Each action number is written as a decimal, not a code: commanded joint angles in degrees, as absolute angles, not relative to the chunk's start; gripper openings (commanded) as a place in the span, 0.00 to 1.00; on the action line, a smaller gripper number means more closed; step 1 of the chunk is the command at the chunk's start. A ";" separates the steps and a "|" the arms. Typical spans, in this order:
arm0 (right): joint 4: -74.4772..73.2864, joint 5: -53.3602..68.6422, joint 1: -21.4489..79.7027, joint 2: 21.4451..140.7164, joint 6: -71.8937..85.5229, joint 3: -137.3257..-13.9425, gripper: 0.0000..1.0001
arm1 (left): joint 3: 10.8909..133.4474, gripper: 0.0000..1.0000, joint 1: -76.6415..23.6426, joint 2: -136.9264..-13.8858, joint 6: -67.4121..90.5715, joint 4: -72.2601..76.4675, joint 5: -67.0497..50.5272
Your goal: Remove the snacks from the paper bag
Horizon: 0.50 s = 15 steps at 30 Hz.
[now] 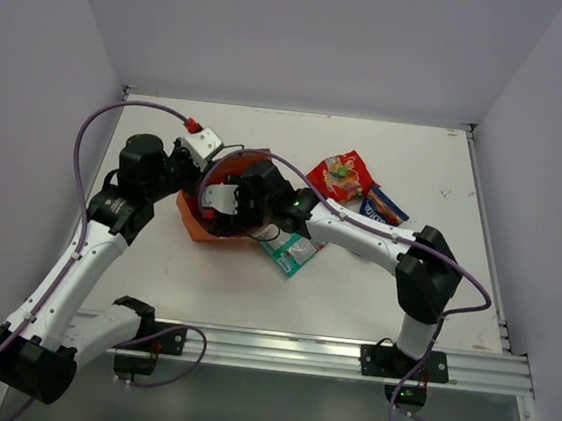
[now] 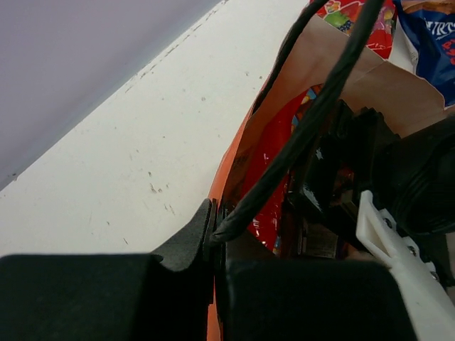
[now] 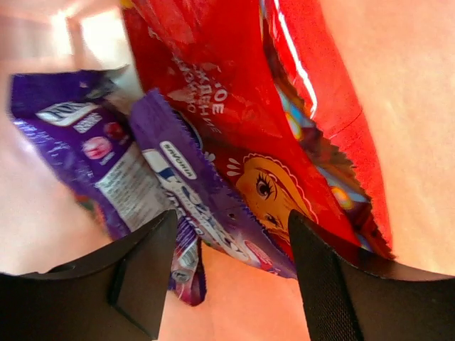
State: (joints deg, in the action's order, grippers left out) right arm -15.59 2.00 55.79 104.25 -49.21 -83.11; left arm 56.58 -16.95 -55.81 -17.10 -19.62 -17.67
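Note:
The orange paper bag (image 1: pixel 199 224) stands upright at the table's middle left, mouth up. My left gripper (image 2: pixel 213 234) is shut on the bag's rim (image 2: pixel 231 167) beside a dark loop handle (image 2: pixel 313 114). My right gripper (image 3: pixel 231 234) is open inside the bag, its fingers either side of a purple packet (image 3: pixel 188 192). A red packet with a cartoon face (image 3: pixel 234 121) and another purple packet (image 3: pixel 78 135) lie just beyond it. On the table lie a red candy-print packet (image 1: pixel 340 175), a blue one (image 1: pixel 384 205) and a teal-white one (image 1: pixel 288 254).
The right arm (image 1: pixel 359 237) crosses the table's middle into the bag. Grey walls enclose the table on the left, back and right. A metal rail (image 1: pixel 296 351) runs along the near edge.

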 commanded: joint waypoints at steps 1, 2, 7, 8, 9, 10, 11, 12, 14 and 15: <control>-12.22 -0.97 54.93 107.48 -50.71 -84.28 0.66 | 59.94 0.00 -17.67 -54.32 -18.19 -17.49 -20.92; -12.13 -0.79 54.84 108.01 -50.54 -84.64 0.65 | 59.85 0.00 -17.75 -54.32 -18.19 -17.49 -21.18; -10.72 -0.35 54.76 109.68 -50.36 -85.69 0.48 | 59.50 0.00 -17.93 -54.49 -18.19 -17.67 -21.97; -10.72 -0.35 54.67 109.86 -50.36 -85.87 0.48 | 59.50 0.00 -17.93 -54.41 -18.19 -17.67 -22.06; -10.64 0.61 54.67 109.95 -50.10 -86.30 0.38 | 59.41 0.00 -18.02 -54.40 -18.28 -17.58 -22.06; -10.63 1.40 54.67 110.04 -49.84 -86.48 0.32 | 59.33 0.00 -18.02 -54.40 -18.28 -17.58 -21.71; -10.98 1.67 54.67 109.95 -49.57 -86.66 0.16 | 59.41 0.00 -18.02 -54.40 -18.28 -17.58 -21.45; -11.07 1.84 54.67 109.69 -49.40 -87.01 0.08 | 59.24 0.00 -18.02 -54.40 -18.28 -17.58 -21.10; -11.34 2.90 54.58 107.94 -48.69 -86.84 0.00 | 59.06 0.00 -17.93 -54.32 -18.19 -17.58 -20.13; -11.60 3.42 54.67 107.06 -48.08 -86.57 0.00 | 59.06 0.00 -18.02 -54.14 -18.11 -17.58 -19.69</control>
State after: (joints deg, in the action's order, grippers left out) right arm -13.43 1.63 55.02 110.02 -49.63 -83.55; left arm 56.69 -17.06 -55.79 -17.56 -20.78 -18.17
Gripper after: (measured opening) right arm 0.024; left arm 0.035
